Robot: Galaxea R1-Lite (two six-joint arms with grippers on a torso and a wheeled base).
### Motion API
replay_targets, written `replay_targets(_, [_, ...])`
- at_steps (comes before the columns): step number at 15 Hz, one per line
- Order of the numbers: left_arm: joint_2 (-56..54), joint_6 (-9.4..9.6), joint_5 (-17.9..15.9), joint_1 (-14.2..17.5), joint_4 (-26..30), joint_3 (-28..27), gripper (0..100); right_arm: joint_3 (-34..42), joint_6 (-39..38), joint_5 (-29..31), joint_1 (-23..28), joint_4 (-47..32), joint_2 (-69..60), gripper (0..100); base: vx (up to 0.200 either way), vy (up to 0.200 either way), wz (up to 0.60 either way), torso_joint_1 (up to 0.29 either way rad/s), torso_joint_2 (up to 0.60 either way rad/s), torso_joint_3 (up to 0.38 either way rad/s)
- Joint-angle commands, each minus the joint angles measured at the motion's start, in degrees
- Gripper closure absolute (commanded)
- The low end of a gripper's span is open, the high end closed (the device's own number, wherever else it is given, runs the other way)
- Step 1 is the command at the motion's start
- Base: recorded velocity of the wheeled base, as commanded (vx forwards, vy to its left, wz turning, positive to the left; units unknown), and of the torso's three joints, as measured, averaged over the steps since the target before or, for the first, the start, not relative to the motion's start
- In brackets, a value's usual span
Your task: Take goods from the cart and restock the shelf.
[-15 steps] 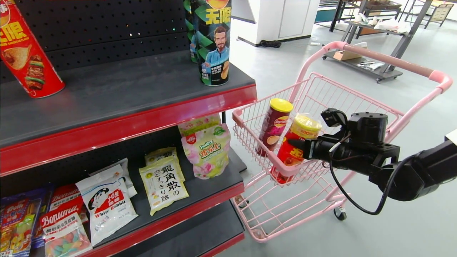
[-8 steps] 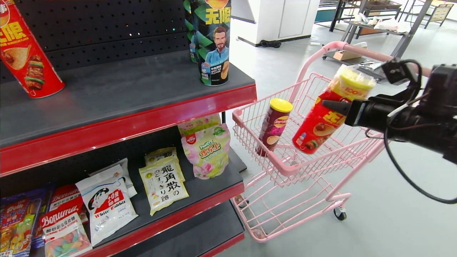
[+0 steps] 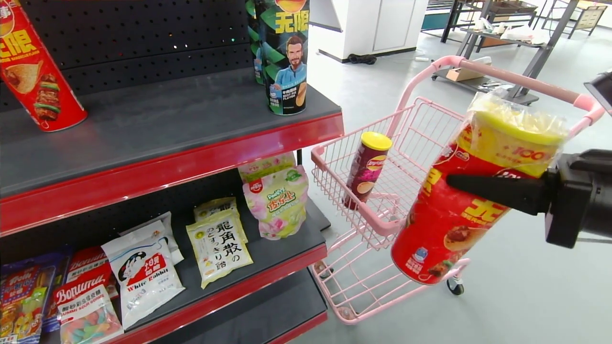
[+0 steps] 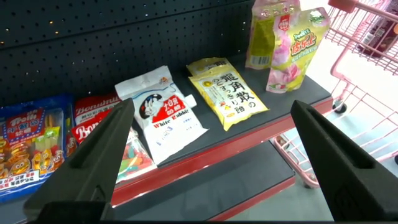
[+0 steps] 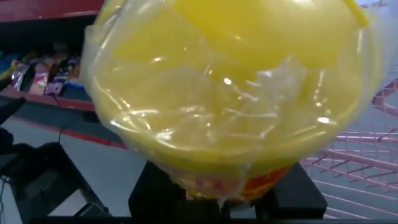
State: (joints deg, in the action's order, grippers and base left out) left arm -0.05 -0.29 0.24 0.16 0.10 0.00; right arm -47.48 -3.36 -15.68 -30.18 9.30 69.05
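Note:
My right gripper (image 3: 461, 193) is shut on a red chip can (image 3: 444, 229) with a yellow lid under clear plastic wrap. It holds the can tilted in the air, in front of the pink cart (image 3: 377, 224) and above its rim. The can's yellow lid (image 5: 230, 93) sits close to the camera in the right wrist view. A maroon can with a yellow lid (image 3: 368, 167) stands in the cart's basket. My left gripper (image 4: 211, 168) is open with nothing in it, in front of the lower shelf's snack bags (image 4: 161, 115).
The upper shelf (image 3: 158, 119) carries a leaning red can (image 3: 33, 71) at the left and a green-and-black can (image 3: 284, 57) at its right end, with bare board between. Several snack bags (image 3: 217, 241) lie on the lower shelf. Grey floor surrounds the cart.
My right gripper has lifted the red can out of the cart's basket, raising it and drawing it back toward the head camera. The maroon can and the shelf goods stayed put.

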Motion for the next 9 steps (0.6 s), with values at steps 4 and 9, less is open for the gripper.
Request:
replay_targets(4, [0.0, 0.03, 0.0, 0.0, 0.0, 0.0, 0, 1.4, 7.4, 5.5, -0.1, 0.4, 3.0, 100, 0.0, 0.0, 0.0, 0.0, 0.0, 0.0])
replay_targets(9, [0.0, 0.03, -0.1, 0.0, 0.0, 0.0, 0, 2.0, 7.6, 5.0, -0.1, 0.3, 2.1, 100, 0.0, 0.0, 0.0, 0.0, 0.0, 0.0])
